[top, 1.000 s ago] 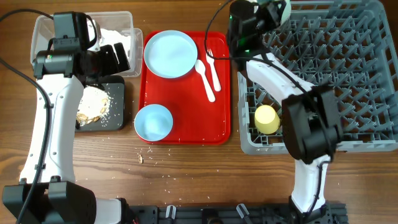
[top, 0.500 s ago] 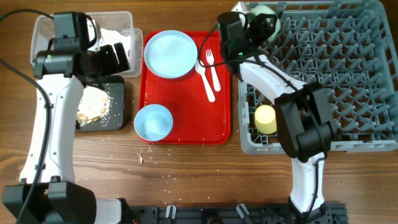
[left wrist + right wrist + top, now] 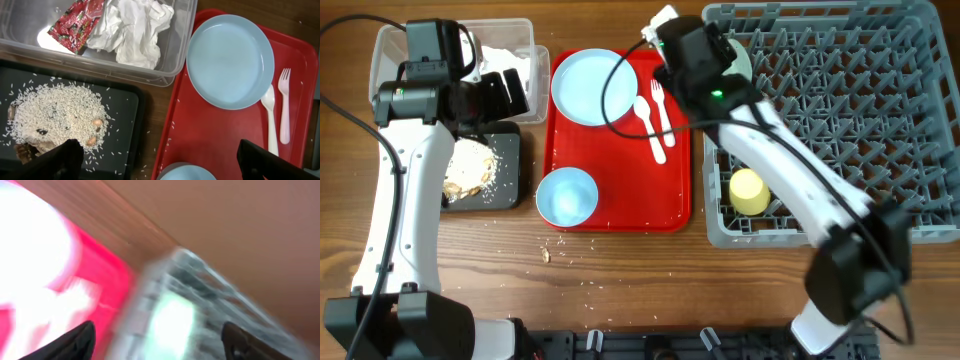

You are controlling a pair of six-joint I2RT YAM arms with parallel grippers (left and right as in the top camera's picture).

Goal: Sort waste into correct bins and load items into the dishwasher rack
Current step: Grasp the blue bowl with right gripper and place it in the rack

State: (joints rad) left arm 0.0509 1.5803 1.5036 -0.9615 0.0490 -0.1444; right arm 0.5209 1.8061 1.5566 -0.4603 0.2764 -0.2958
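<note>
Versus 1.0 s ago: the right arm is swinging off the upper-left corner of the dishwasher rack (image 3: 880, 120) and is now reaching over the seam between the rack and the red serving tray (image 3: 620, 215), at the top centre of the overhead frame. The right gripper (image 3: 160, 340) is showing its fingers wide apart with nothing between them. The right wrist view is smearing badly; a pale green bowl (image 3: 172, 312) is reading as a blur inside the grey rack, and overhead the arm is covering most of it. The yellow cup (image 3: 750, 190) is lying in the rack's lower-left part. The left arm is not moving. The left gripper (image 3: 162, 162) is hanging spread wide and empty, its tips cut off by the lower edge. The clear tub (image 3: 175, 50) is holding the red wrapper (image 3: 72, 20) and napkins (image 3: 132, 30); the black tray (image 3: 125, 115) is carrying the food scraps (image 3: 55, 117). Plate (image 3: 230, 60), spoon (image 3: 270, 120), fork (image 3: 285, 110) and second bowl (image 3: 567, 195) are sitting on the red tray.
</note>
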